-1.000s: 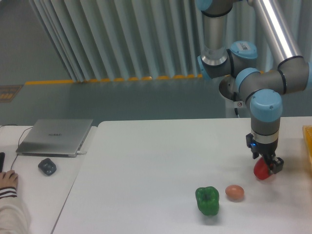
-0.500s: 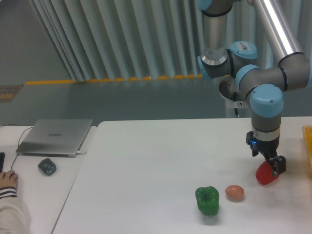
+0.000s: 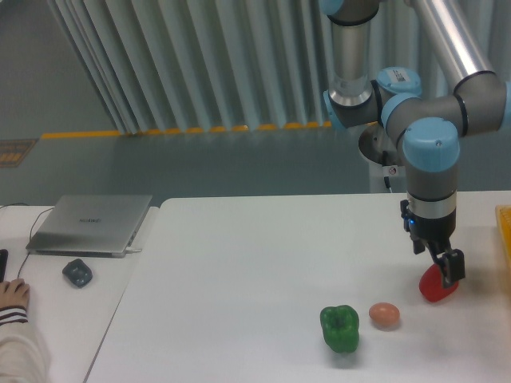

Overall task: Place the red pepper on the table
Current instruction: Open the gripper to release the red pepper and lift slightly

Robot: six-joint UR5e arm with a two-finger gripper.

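Note:
The red pepper (image 3: 437, 287) is small, glossy and bright red, and rests on the white table (image 3: 239, 271) near its right side. My gripper (image 3: 441, 267) hangs straight down over the pepper, its dark fingertips (image 3: 453, 269) well above the pepper's top. The jaws look slightly parted and the pepper lies below them on the table top. The arm's blue and grey wrist (image 3: 431, 152) stands directly above.
An orange-brown egg-like ball (image 3: 384, 314) and a green bell pepper (image 3: 340, 328) lie to the left of the red pepper. An orange object (image 3: 505, 239) pokes in at the right edge. On the adjoining desk are a laptop (image 3: 89, 224), a dark mouse (image 3: 77, 273) and a person's hand (image 3: 12, 296).
The red pepper came down and slightly right onto the table, then stayed still. The wrist has since lifted and shifted a little left with the fingertips now well above the pepper's top.

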